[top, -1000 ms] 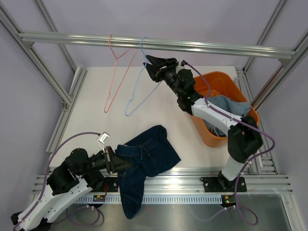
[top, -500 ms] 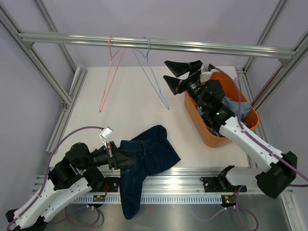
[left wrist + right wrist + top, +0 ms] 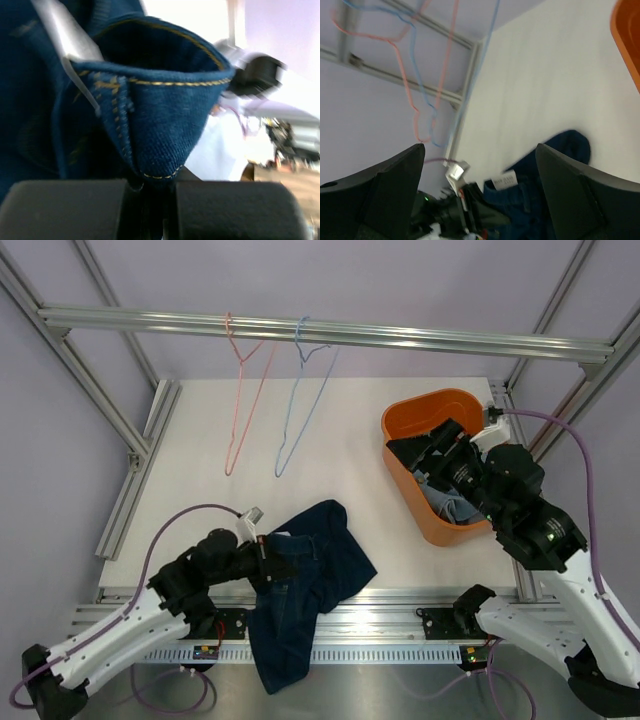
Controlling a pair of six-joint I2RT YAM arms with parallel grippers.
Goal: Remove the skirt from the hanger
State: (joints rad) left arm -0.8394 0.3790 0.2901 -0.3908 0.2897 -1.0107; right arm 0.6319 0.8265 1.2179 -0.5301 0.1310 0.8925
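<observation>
- Setup is a white bench (image 3: 360, 440) inside an aluminium frame with pale lilac walls all round.
- Nearest us, the left tool (image 3: 262, 558) is clenched on a folded edge of the denim skirt (image 3: 310, 570). In the wrist view the stitched hem is pinched right between the pads.
- The skirt lies crumpled at the near edge of the bench. One end spills over the front rail (image 3: 400, 615), and no hanger is in it.
- So we reckon the step in hand is just setting it down cleanly. We'd drag the pinched edge further in over the bench first, so the dangling end doesn't pull the whole thing off, then let go low.
- Further back on the right, the right tool (image 3: 425, 450) hangs released, fingers spread, grasping nothing, over the orange basket (image 3: 400, 420). We'd leave it parked there, well apart from the skirt.
- At the far end, the pink hanger (image 3: 230, 330) and blue hanger (image 3: 303, 340) dangle bare from the top rail (image 3: 400, 335).
</observation>
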